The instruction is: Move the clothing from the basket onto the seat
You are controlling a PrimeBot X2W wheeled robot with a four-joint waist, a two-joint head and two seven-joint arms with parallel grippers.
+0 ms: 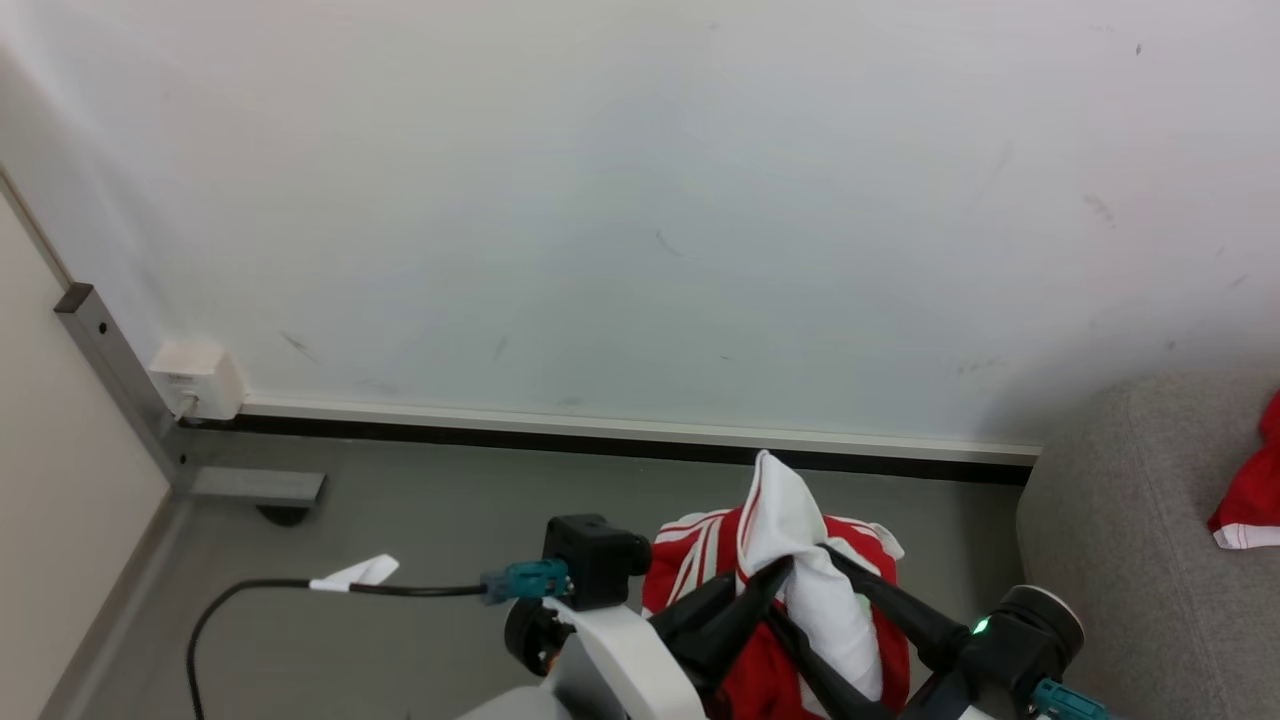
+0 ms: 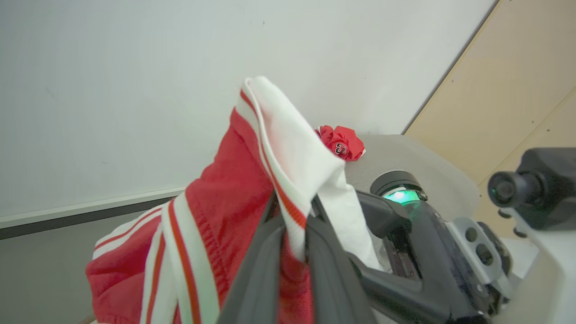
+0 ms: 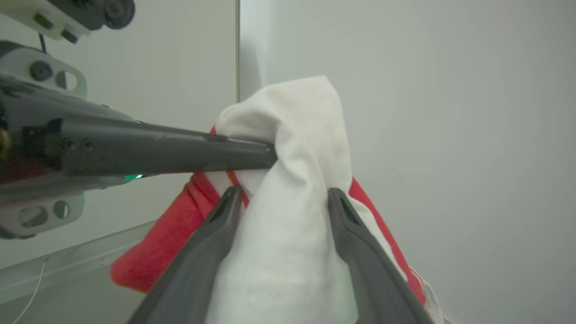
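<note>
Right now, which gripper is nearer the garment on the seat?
Right. The right gripper straddles the lifted garment, seat garment off to its right; left gripper pinches from farther left.

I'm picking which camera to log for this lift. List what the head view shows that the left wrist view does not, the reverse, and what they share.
Extra in the head view: a black cable with a white tag over the floor, and a white wall box beside a grey post.
Extra in the left wrist view: the dark badge on the red garment lying on the seat.
Both: that garment and seat; the left gripper, jaws shut on the lifted clothing; the right gripper, jaws open astride it.
</note>
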